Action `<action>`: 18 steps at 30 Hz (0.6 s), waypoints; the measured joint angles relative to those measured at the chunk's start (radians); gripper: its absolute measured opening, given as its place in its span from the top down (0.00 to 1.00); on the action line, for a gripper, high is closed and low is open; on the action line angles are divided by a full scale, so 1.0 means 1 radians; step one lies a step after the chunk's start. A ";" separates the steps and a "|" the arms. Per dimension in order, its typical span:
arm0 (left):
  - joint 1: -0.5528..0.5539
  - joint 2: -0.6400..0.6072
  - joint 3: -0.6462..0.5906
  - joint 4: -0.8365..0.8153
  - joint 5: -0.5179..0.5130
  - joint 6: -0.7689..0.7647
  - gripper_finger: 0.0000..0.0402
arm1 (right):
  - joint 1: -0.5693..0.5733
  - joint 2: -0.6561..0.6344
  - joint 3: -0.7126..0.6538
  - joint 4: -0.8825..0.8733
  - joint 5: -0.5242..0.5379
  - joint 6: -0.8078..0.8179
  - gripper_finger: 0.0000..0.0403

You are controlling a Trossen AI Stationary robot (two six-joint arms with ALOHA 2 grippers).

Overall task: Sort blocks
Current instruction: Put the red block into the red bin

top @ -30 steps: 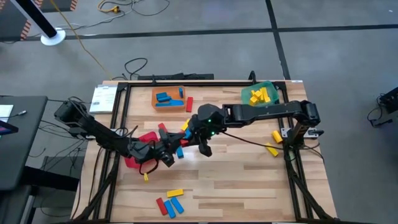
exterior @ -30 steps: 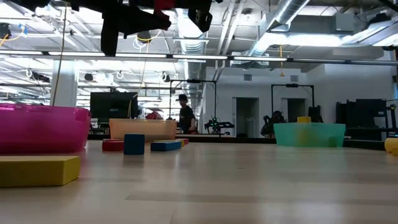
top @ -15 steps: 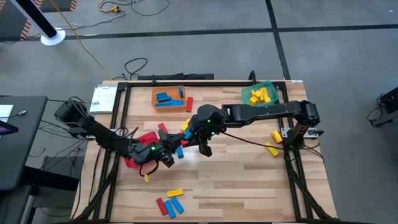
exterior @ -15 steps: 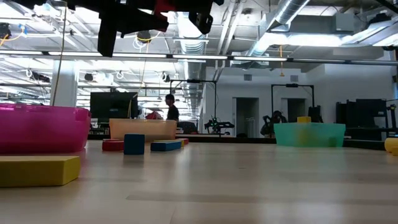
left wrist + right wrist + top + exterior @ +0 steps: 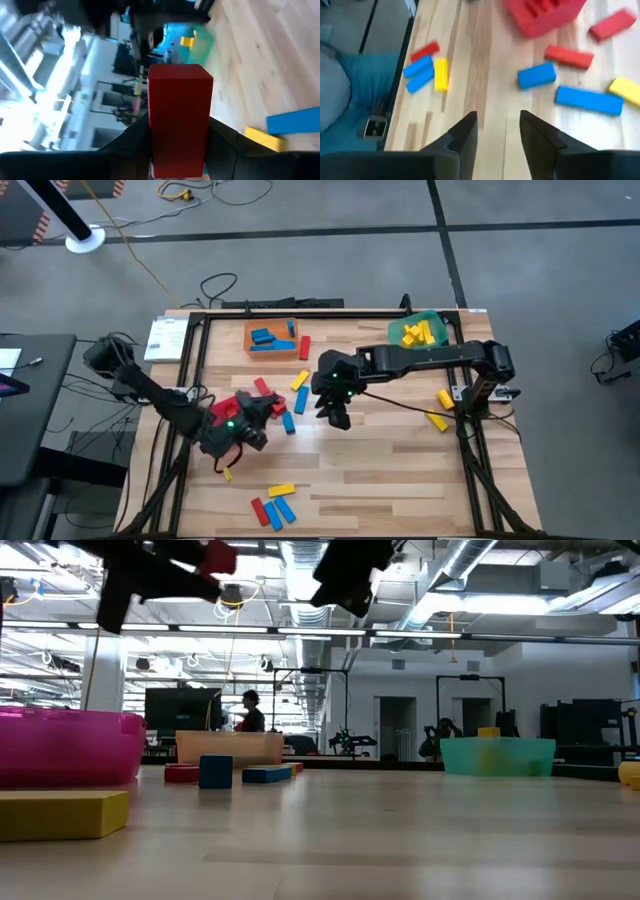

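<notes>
A red block [image 5: 180,107] stands out between the fingers of my left gripper [image 5: 262,413], which is shut on it above the table beside the red bin [image 5: 228,406]. In the low view that block [image 5: 215,558] shows high above the tabletop. My right gripper [image 5: 336,413] hangs open over the table's middle, slanting down, with nothing between its fingers [image 5: 465,135]. Loose blocks lie flat on the wood: two red ones [image 5: 568,56], two blue ones [image 5: 536,75] [image 5: 589,100] and a yellow one [image 5: 625,90] near the red bin [image 5: 545,15]. My left gripper pinches the red block's lower end [image 5: 177,160] between its two fingers [image 5: 131,145]. The fingers lie level and along the block, coming from the table's left. The block's free end [image 5: 180,75] points out past the fingertips, and the block is lifted clear of the table.
An orange bin [image 5: 272,337] with blue blocks and a green bin [image 5: 420,332] with yellow blocks stand at the far edge. A red, blue and yellow cluster [image 5: 272,505] lies near the front edge, and two yellow blocks [image 5: 440,408] lie at the right. Bare wood spreads right of centre.
My left gripper has swung toward the table's left edge with the red block, turning as it went; the block stays clear of the table. My right gripper has tipped farther downward over the table's middle.
</notes>
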 joint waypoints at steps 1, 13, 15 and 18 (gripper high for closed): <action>-0.007 -0.024 0.000 -0.062 0.000 -0.067 0.67 | 0.003 0.000 0.000 -0.021 0.000 -0.004 0.59; 0.030 -0.370 0.000 -0.869 0.330 -1.027 0.67 | 0.050 0.000 -0.007 -0.134 0.025 -0.028 0.58; 0.052 -0.407 0.000 -0.976 0.416 -1.152 0.67 | 0.057 0.000 -0.007 -0.134 0.035 -0.029 0.58; 0.082 -0.438 0.000 -1.098 0.559 -1.307 0.67 | 0.068 0.000 -0.007 -0.134 0.059 -0.029 0.58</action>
